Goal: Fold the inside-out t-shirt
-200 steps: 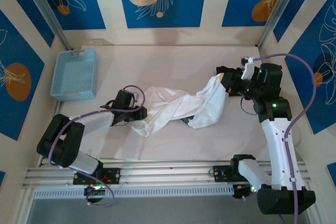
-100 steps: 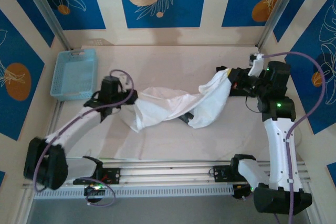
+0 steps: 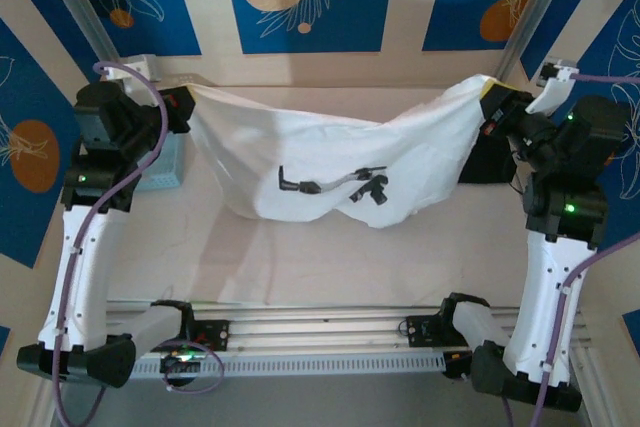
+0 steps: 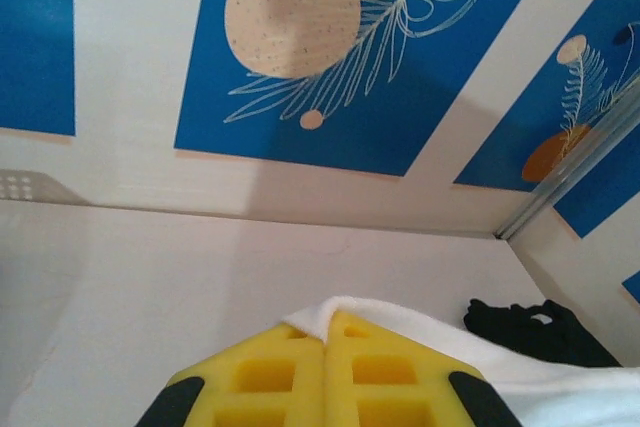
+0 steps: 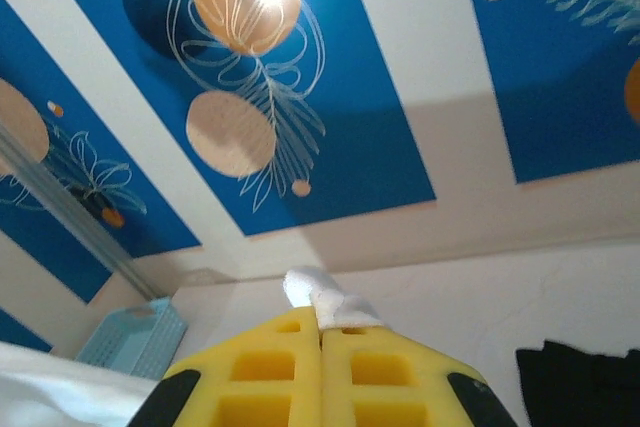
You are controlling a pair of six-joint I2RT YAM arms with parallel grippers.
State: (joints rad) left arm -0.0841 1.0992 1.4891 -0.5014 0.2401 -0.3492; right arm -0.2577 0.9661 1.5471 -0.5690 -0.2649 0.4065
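The left gripper (image 3: pixel 186 99) is clamped fully closed on one upper corner of the inside-out t-shirt (image 3: pixel 340 152), its yellow foam pads (image 4: pixel 265 377) meeting flush with a lip of white cotton pinched at their tips. The right gripper (image 3: pixel 492 99) is shut just as tightly on the opposite corner, a small tuft of cloth (image 5: pixel 315 292) poking out above its pads. Between them the shirt hangs lifted over the table (image 3: pixel 320 267), top edge sagging in a shallow curve, lower edge bellying down toward the surface. The spread looks best finished by drawing both grips apart evenly until that edge is straight, then lowering level – both pinches are shallow, so a hard tug could slip a corner. The fabric is thin, limp and creased, with a dark marking (image 3: pixel 330 185) near the bottom. A ribbed blue plastic basket (image 3: pixel 165 169) sits behind the left arm; a black folded garment (image 3: pixel 485 162) lies by the right.
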